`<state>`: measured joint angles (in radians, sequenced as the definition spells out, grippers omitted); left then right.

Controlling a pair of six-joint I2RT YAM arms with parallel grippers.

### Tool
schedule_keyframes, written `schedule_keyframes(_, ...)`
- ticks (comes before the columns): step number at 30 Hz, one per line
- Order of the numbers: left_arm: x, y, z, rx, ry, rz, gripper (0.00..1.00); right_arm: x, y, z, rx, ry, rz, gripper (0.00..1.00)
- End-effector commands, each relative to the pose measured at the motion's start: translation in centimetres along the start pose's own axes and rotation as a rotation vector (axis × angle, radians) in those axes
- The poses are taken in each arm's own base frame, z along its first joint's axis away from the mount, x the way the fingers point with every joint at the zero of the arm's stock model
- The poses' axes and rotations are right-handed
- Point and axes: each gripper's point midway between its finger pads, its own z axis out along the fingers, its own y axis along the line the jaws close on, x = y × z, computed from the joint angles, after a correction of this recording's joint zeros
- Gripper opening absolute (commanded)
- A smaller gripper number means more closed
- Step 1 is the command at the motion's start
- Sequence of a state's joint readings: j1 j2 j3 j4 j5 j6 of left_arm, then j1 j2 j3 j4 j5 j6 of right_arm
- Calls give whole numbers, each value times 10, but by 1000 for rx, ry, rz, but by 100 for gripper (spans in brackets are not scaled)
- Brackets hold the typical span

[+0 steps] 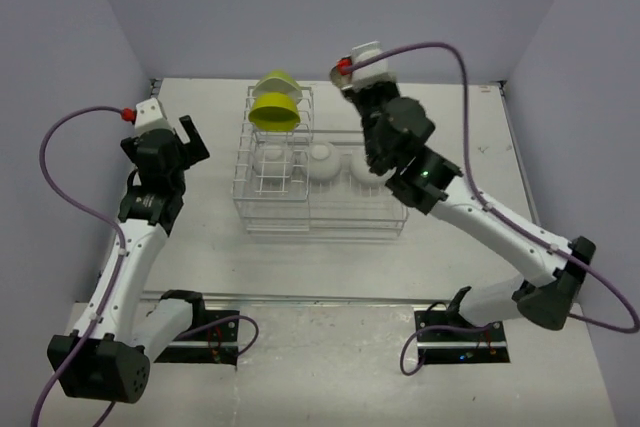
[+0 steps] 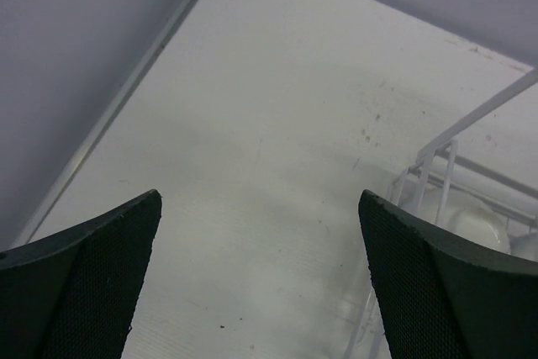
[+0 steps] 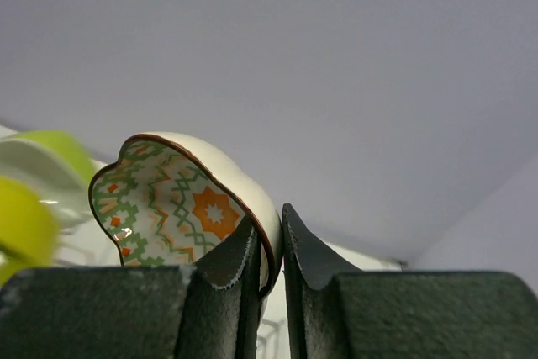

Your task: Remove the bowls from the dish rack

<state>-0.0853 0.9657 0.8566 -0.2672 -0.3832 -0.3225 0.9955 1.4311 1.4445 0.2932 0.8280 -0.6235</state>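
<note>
The right gripper is pinched almost shut on the rim of the small scalloped bowl with a white outside and a green-and-orange patterned inside, with one finger inside the wall and one outside. It holds the bowl high in the air, tilted on edge, above the far side of the white wire dish rack, which stands mid-table. The bowl sits just right of the lime-yellow bowls standing in the tall slotted section at the rack's far-left corner. Plain white round bowls lie in the low basket below.

A rim pinch is a thin hold, and the bowl will probably swivel if the wrist jerks. It makes sense to carry it slowly and swing it right, away from the tall wires and the yellow bowls, toward the bare white table near its right edge. Level the bowl on the way down, and let go only once its foot rests on the table.

The left gripper is spread wide and holds nothing. It hangs over the table between the rack's left side and the table's left edge. It would have to move right and tip down before it could drop from above onto the white bowl nearest that side.
</note>
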Motion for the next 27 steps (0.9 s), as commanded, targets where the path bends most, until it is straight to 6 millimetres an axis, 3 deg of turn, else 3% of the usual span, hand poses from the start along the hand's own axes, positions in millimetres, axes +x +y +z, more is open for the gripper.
schedule_keyframes(1,-43,17,-15,-105,-90,-66,99,34,-120,-10,237,187,191,0)
schedule_keyframes(3,-55,19,-20,-130,-106,-93,99,66,-133,-16,250,280,237,0)
schedule_keyframes(4,-56,20,-19,-141,-100,-97,99,84,-156,-19,302,314,246,0)
schedule_keyframes(6,-66,20,-20,-151,-115,-106,99,113,-159,-25,293,387,323,0)
schedule_keyframes(7,-68,19,-19,-151,-114,-104,99,131,-179,-26,342,427,350,0)
schedule_keyframes(8,-65,18,-15,-157,-92,-90,99,148,-170,-29,294,487,424,0)
schedule_keyframes(10,-78,15,-16,-155,-99,-92,98,176,-173,-31,295,572,493,0)
schedule_keyframes(11,-76,14,-13,-158,-83,-78,98,199,-185,-31,337,623,559,0)
schedule_keyframes(12,-79,12,-13,-152,-87,-78,98,216,-171,-32,269,683,617,0)
schedule_keyframes(14,-82,11,-11,-154,-87,-75,97,252,-179,-32,314,760,718,0)
schedule_keyframes(15,-82,13,-10,-169,-89,-78,97,270,-170,-34,283,809,777,0)
schedule_keyframes(16,-80,14,-8,-176,-83,-77,97,290,-189,-39,342,840,835,0)
schedule_keyframes(18,-78,10,-4,-158,-79,-79,97,331,-188,-43,382,922,947,0)
schedule_keyframes(20,-74,7,-1,-147,-73,-84,97,362,-200,-44,417,956,1044,0)
schedule_keyframes(27,-73,0,5,-114,-75,-73,97,429,-222,-54,514,1016,1216,0)
